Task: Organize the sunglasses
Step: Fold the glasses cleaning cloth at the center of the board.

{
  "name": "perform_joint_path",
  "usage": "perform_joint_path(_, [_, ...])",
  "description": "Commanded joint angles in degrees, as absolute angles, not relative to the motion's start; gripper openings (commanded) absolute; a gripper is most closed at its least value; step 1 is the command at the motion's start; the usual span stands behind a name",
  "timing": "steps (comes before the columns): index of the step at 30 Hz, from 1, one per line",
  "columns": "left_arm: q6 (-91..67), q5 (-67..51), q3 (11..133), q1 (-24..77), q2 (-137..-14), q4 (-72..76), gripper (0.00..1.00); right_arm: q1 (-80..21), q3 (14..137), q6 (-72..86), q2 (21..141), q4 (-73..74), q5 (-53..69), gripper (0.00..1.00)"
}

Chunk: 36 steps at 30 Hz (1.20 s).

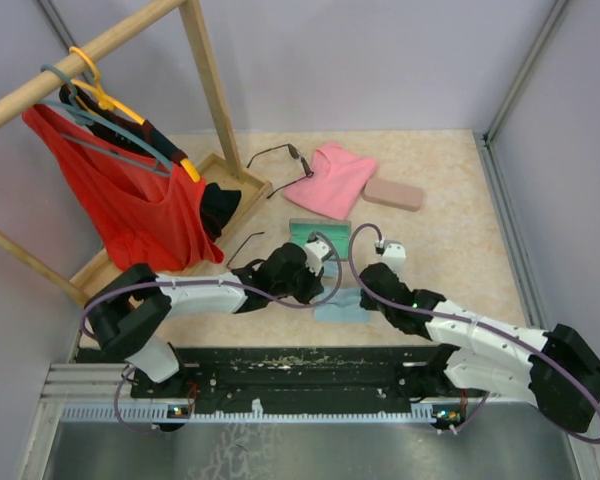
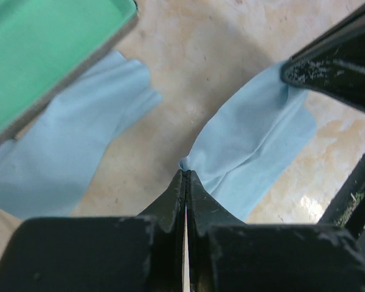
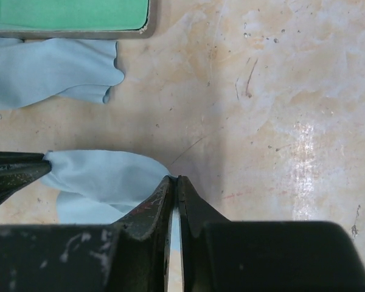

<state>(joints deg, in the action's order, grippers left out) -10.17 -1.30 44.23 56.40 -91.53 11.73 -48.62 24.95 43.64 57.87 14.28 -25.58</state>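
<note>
Two light, fragile-looking wire sunglasses (image 1: pixel 293 153) probably want a gentle bridge pinch; both jaws grip the blue cloth (image 2: pixel 255 140).

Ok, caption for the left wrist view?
Shut left gripper pinches a light-blue cloth whose far corner the right gripper holds.

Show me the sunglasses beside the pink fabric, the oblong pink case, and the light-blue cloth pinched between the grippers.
sunglasses (image 1: pixel 298 160), top view, front of the frame by the lenses.
oblong pink case (image 1: pixel 393 193), top view, middle of its lid.
light-blue cloth (image 2: pixel 255 143), left wrist view, middle of the sheet.
</note>
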Motion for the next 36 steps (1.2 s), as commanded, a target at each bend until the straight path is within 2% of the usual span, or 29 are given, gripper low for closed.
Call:
perform_joint_path(1, [-9.2,-7.1,41.1,56.5,-88.9,15.6,0.01,-48.5,23.5,45.9,54.4,14.6,-23.2,0.10])
perform_joint_path(7, [-9.2,-9.6,38.9,57.4,-87.4,16.9,0.01,-48.5,23.3,47.4,52.7,19.2,-20.4,0.22])
perform_joint_path(20, [-9.8,-11.5,33.5,59.3,-85.7,19.2,0.01,-48.5,25.5,49.3,45.2,26.7,-21.9,0.34])
perform_joint_path(24, [-10.2,-11.4,32.3,59.5,-85.4,19.6,0.01,-47.6,26.8,46.8,46.6,26.7,-19.3,0.41])
perform_joint_path(29, [-10.7,-11.0,31.7,59.7,-85.3,20.2,0.01,-43.4,28.7,41.1,52.7,24.2,-11.2,0.41])
perform_joint_path(36, [-11.0,-10.5,31.4,59.9,-85.3,20.4,0.01,-42.5,31.2,35.6,59.1,21.1,-1.6,0.39])
